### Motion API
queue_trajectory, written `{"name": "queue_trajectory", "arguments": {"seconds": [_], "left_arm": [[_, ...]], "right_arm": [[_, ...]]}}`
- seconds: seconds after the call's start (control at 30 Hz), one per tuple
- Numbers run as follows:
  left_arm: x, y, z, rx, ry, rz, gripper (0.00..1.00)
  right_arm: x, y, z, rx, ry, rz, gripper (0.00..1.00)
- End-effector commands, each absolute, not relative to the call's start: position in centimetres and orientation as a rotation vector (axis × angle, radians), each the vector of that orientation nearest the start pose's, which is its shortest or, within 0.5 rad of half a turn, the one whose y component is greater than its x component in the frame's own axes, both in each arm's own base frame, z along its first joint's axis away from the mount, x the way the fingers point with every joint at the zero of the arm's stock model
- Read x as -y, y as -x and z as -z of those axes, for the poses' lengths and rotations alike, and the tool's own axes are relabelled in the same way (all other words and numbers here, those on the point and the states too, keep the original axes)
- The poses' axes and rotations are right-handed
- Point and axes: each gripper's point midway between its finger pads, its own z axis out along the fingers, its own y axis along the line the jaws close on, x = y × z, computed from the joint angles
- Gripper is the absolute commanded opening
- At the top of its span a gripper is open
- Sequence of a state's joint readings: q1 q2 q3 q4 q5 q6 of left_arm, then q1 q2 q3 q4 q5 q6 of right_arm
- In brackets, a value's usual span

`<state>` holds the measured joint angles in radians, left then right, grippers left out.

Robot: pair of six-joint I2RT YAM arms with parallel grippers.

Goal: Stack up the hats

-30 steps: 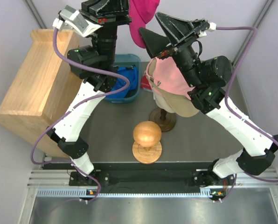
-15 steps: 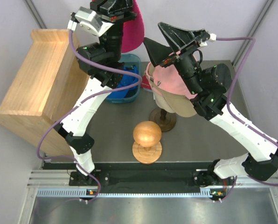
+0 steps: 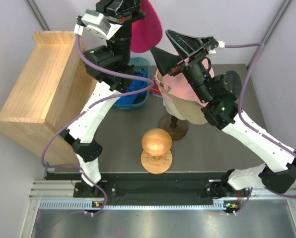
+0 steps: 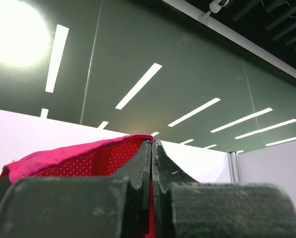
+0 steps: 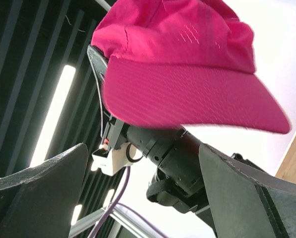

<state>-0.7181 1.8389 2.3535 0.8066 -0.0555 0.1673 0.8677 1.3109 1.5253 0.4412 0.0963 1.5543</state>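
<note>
Both arms wear white plastic shells (image 3: 96, 113) over black joint housings (image 3: 226, 84). Purple cables (image 3: 240, 45) loop alongside, upper right. Small red lights (image 3: 94, 49) glow. Matte black wedge fingers (image 5: 38, 193).

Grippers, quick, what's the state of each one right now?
Left gripper: shut on the magenta hat.
Right gripper: open, holding nothing.

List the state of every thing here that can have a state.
magenta hat, held aloft by the left gripper
pink hat, stacked on the tan hat
tan hat, on the mannequin stand, under the pink hat
blue hat, lying in the bin
left gripper, jaws shut on the magenta hat
right gripper, jaws open, empty
</note>
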Motion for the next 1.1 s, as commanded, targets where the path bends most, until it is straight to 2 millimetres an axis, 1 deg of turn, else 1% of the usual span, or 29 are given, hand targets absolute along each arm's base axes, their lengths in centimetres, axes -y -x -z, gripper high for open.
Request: {"name": "queue_trajectory", "arguments": {"seconds": [0.0,0.1,0.13,0.17,0.23,0.27,0.3,0.33,0.37,0.4,0.43,0.47,0.5,0.53,0.57,0.6,0.67,0.7,0.77,0.8,0.87,0.9,0.93,0.97,1.0,1.07], "left_arm": [[22.0,-28.3,-78.2,-0.191,-0.005,0.529,0.0],[22.4,-28.5,-78.0,-0.197,-0.011,0.548,0.0],[22.1,-28.1,-78.3,-0.191,-0.011,0.557,0.0],[22.6,-28.3,-77.9,-0.202,-0.017,0.582,0.0],[22.6,-27.8,-77.7,-0.21,-0.028,0.61,0.0],[22.5,-27.2,-77.7,-0.2,-0.024,0.633,0.0],[21.8,-26.2,-78.1,-0.188,-0.017,0.648,0.0],[22.4,-26.7,-77.4,-0.209,-0.03,0.659,0.0],[22.5,-26.4,-77.3,-0.211,-0.03,0.676,0.0],[21.9,-25.5,-77.6,-0.2,-0.026,0.686,0.0],[22.2,-25.9,-77.0,-0.22,-0.029,0.688,0.0],[22.2,-26.0,-76.8,-0.227,-0.029,0.69,0.0],[21.4,-25.2,-77.1,-0.212,-0.017,0.691,0.0],[21.7,-25.6,-76.5,-0.229,-0.019,0.692,0.0],[21.6,-25.4,-76.5,-0.226,-0.018,0.697,0.0],[21.1,-24.7,-76.7,-0.215,-0.016,0.699,0.0],[21.2,-24.5,-76.4,-0.216,-0.024,0.72,0.0],[20.7,-23.9,-76.6,-0.206,-0.025,0.729,0.0],[20.7,-23.5,-76.4,-0.2,-0.037,0.735,0.0],[20.4,-22.6,-76.7,-0.184,-0.042,0.768,0.0],[20.6,-22.1,-76.3,-0.186,-0.061,0.794,0.0],[20.0,-21.5,-76.6,-0.174,-0.057,0.803,0.0],[20.5,-21.1,-76.3,-0.171,-0.088,0.817,0.0],[20.6,-20.7,-76.3,-0.168,-0.1,0.835,0.0],[20.2,-20.0,-76.5,-0.155,-0.109,0.846,0.0],[20.6,-19.4,-76.3,-0.153,-0.139,0.871,0.0]], "right_arm": [[-29.2,-20.9,-64.7,-0.98,-0.477,-2.233,0.92],[-29.3,-20.8,-64.6,-0.975,-0.475,-2.252,0.92],[-29.2,-20.7,-64.7,-0.968,-0.468,-2.256,0.92],[-29.2,-20.7,-64.8,-0.951,-0.465,-2.263,0.92],[-28.9,-20.5,-64.9,-0.932,-0.46,-2.267,0.92],[-28.8,-20.6,-65.0,-0.92,-0.461,-2.267,0.92],[-28.5,-20.6,-65.3,-0.898,-0.455,-2.266,0.92],[-28.4,-20.5,-65.5,-0.886,-0.45,-2.262,0.93],[-28.0,-20.6,-65.7,-0.868,-0.449,-2.257,0.93],[-27.7,-20.6,-65.8,-0.847,-0.447,-2.257,0.93],[-27.5,-20.6,-65.9,-0.835,-0.445,-2.248,0.93],[-27.4,-20.5,-66.1,-0.826,-0.441,-2.247,0.93],[-27.1,-20.6,-66.1,-0.822,-0.441,-2.24,0.93],[-27.0,-20.6,-66.1,-0.815,-0.44,-2.235,0.93],[-26.8,-20.7,-66.1,-0.809,-0.448,-2.231,0.93],[-26.8,-21.0,-65.8,-0.81,-0.457,-2.226,0.93],[-26.7,-21.2,-65.6,-0.807,-0.47,-2.228,0.93],[-26.7,-21.3,-65.5,-0.805,-0.474,-2.23,0.93],[-26.5,-21.5,-65.5,-0.788,-0.486,-2.238,0.93],[-26.6,-21.8,-65.2,-0.792,-0.495,-2.234,0.92],[-26.4,-21.9,-65.2,-0.776,-0.503,-2.237,0.93],[-26.4,-22.0,-65.2,-0.776,-0.506,-2.235,0.92],[-26.4,-22.1,-65.2,-0.775,-0.505,-2.232,0.92],[-26.3,-22.1,-65.3,-0.77,-0.506,-2.231,0.92],[-26.3,-22.2,-65.2,-0.77,-0.507,-2.231,0.92],[-26.5,-22.3,-65.2,-0.769,-0.505,-2.232,0.92]]}}
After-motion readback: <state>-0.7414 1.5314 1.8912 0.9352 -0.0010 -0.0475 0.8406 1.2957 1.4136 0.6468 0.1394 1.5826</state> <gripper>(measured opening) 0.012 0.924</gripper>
